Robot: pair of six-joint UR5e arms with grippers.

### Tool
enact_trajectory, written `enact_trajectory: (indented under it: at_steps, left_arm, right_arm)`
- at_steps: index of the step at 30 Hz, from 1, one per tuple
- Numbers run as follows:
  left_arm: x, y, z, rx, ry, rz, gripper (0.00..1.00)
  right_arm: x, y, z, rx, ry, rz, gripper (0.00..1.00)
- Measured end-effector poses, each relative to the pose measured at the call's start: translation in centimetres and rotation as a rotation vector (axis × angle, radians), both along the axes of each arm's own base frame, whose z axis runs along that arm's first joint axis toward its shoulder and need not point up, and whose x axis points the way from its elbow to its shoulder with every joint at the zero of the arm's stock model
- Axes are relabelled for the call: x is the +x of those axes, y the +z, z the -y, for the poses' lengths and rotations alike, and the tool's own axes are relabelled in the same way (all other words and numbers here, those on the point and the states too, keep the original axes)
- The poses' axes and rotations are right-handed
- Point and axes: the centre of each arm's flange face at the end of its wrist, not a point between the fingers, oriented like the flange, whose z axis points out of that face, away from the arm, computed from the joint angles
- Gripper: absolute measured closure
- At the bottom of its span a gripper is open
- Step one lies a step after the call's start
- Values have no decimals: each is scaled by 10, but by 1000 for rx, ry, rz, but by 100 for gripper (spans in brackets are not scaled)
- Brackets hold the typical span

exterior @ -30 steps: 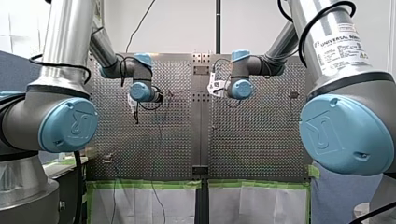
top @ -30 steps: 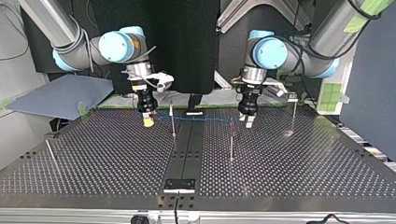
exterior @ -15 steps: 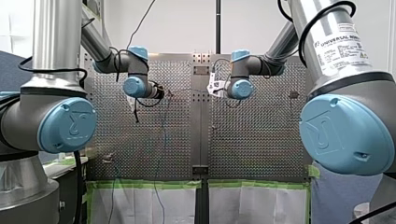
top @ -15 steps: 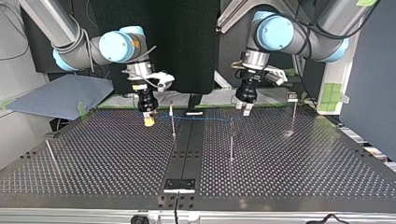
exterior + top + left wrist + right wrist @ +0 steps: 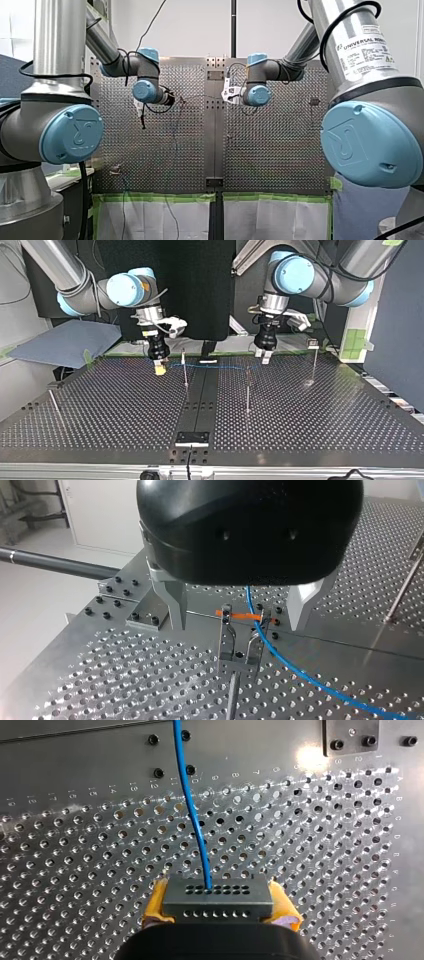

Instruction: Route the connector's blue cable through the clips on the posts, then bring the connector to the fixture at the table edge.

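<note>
Connector clamped between the yellow pads of my right gripper, low over the perforated counter left of centre in the top view. Blue cable leaving one hole in the connector's grey face and running straight ahead of the fingers toward the bolted centre strip.

From across the counter, cable strung level from my right gripper past a thin post to a second post near the middle. My left gripper hovering by the top of that second post, metal fingers spread wide to either side of its clip. Cable meeting the clip's fork beside an orange band, then trailing away over the counter; inside the fork or only against one prong, impossible to tell.

Two more posts: one upright at the top view's right, one leaning at its left. Fixture at the middle of the counter's near edge in that view, well apart from the connector.
</note>
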Motion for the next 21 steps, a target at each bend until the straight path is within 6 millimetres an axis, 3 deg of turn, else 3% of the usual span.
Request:
enact_trajectory:
  at_steps: [21]
  left_arm:
    - [-3,1,5,47,4,4,0]
  right_arm:
    - [-1,-1,0,6,-2,-1,98]
